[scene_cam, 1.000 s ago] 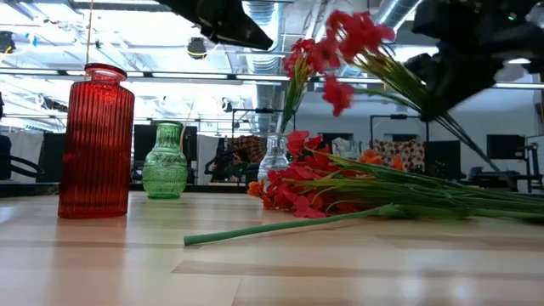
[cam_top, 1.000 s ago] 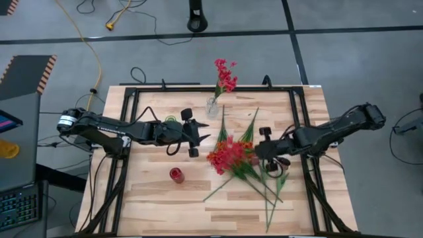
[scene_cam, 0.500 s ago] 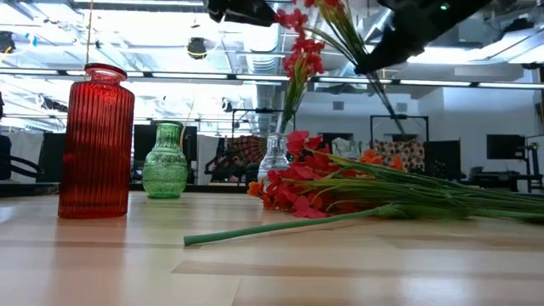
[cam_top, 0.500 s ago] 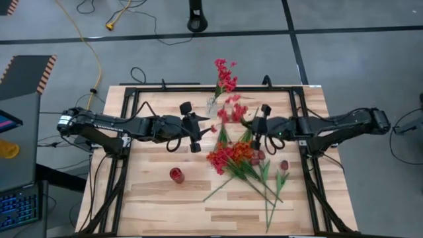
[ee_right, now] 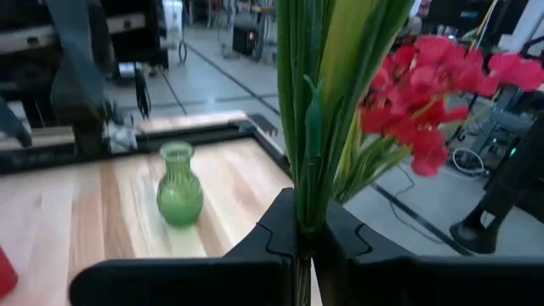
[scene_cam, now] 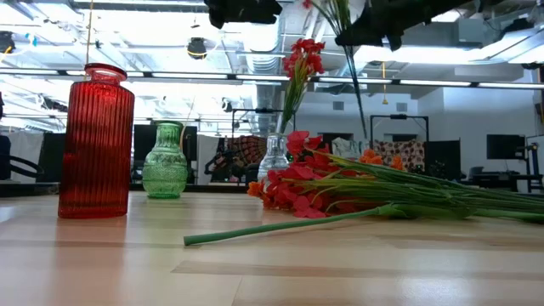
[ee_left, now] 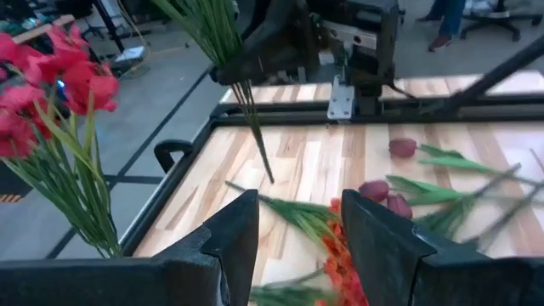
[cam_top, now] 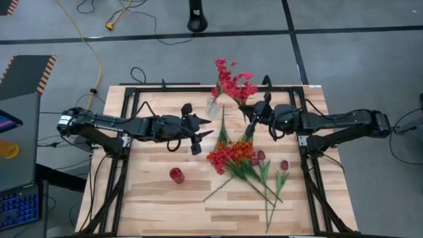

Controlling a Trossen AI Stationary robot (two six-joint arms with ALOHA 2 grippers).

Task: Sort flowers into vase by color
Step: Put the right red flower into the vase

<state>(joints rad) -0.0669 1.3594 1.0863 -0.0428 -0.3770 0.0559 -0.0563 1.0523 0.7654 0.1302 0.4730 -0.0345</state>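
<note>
Flowers (cam_top: 234,157) lie in a loose heap near the middle of the wooden worktop (cam_top: 158,198): pink-red and orange sprays with long green stems fanning toward the near edge, and a few dark tulip buds (cam_top: 284,164) just beside them on the right. Both dark arms reach in from the sides. The right hand (cam_top: 253,112) is raised above the far half of the worktop, pinched shut on the stems of a pink-red spray (cam_top: 236,84) whose blossoms hang close to the clear vase (cam_top: 212,106), which already carries another pink-red spray (cam_top: 225,71). The left hand (cam_top: 201,129) hovers nearby with its fingers (ee_left: 234,234) standing apart and nothing between them. A tall red vase (scene_cam: 96,141) and a smaller green vase (scene_cam: 164,161) stand upright, both without flowers. I'd judge these sprays very light and springy, the thin stems smooth and apt to twist or slide in a grip, the blossom heads top-heavy; the bunched stems well below the blooms look the safest hold, so the cut ends stay free to drop into a narrow neck.
</note>
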